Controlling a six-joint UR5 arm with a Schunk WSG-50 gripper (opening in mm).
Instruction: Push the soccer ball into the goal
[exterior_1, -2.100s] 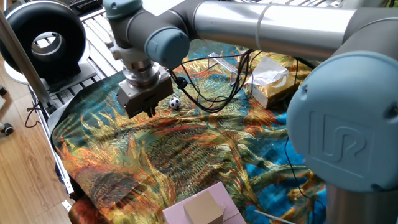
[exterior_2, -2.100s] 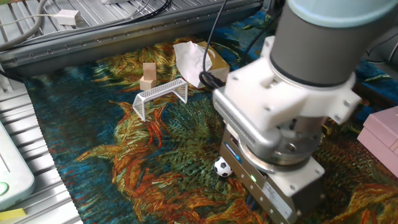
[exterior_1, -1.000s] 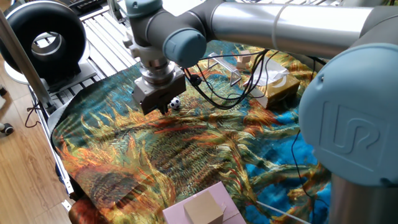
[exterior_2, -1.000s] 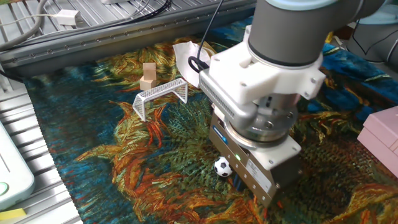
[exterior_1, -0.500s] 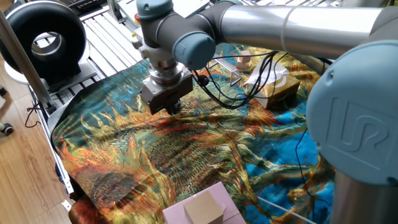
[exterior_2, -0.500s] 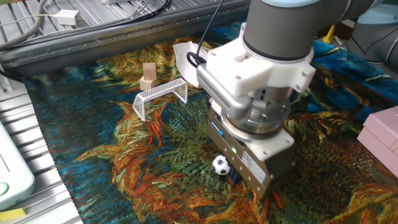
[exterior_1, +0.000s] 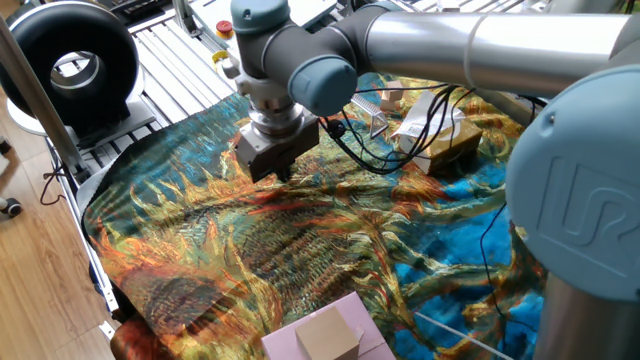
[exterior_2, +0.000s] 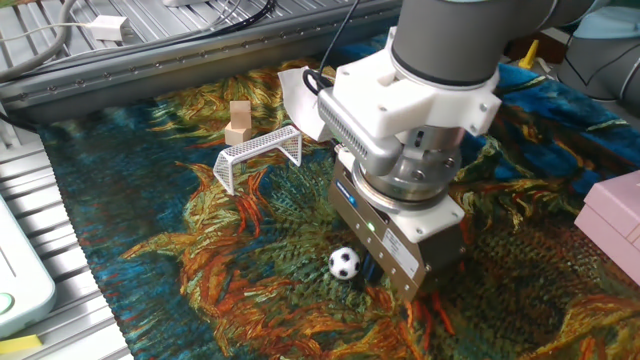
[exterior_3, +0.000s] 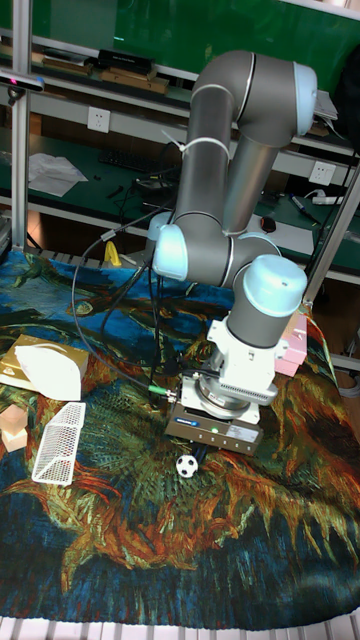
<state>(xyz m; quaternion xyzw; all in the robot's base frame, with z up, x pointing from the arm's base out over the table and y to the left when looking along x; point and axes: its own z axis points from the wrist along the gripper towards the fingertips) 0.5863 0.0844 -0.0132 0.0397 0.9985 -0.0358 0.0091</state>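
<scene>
**Claw set behind the ball, goal ahead**

The claw (exterior_2: 392, 280) stood low over the patterned cloth (exterior_2: 170, 260) on the tabletop, its body upright. Its fingers showed below the housing, and it was nearly shut; it appeared to have hold of nothing. The soccer ball (exterior_2: 345, 263) lay on the cloth just beside the claw, on the side facing the goal, touching it or nearly so; which, the pictures did not settle. The goal (exterior_2: 259, 155) stood well apart, beyond the ball from the claw, with a small wooden block (exterior_2: 238, 121) and a tan tissue box (exterior_2: 312, 92) behind it. In the tall fixed view the ball (exterior_3: 186, 465) sat just below the claw (exterior_3: 212, 447) and the goal (exterior_3: 57, 441) lay off to one side.

The step in hand was judged to be the push itself. The next move called for a low, straight sweep toward the goal mouth, keeping the ball centred against the claw so it did not roll off sideways.
</scene>
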